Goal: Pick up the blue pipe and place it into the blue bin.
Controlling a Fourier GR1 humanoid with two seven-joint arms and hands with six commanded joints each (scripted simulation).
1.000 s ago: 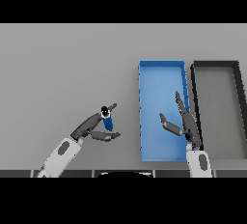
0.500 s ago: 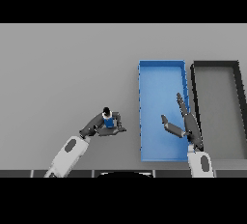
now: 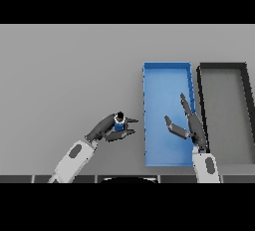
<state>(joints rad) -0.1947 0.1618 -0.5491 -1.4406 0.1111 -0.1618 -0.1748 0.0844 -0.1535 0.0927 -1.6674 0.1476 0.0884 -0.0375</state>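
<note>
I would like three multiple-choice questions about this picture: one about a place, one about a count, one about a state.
1. Where is the blue pipe?
A. in the left hand, left of the blue bin
B. inside the blue bin
C. in the black bin

2. How many bins stand on the table?
A. one
B. two
C. three

3. How is the right hand?
A. closed on the pipe
B. open, holding nothing
C. out of view

Answers: 1 A, the fingers curl round the pipe outside the bin. 2 B, one blue and one black side by side. 3 B, its fingers are straight above the blue bin.
</note>
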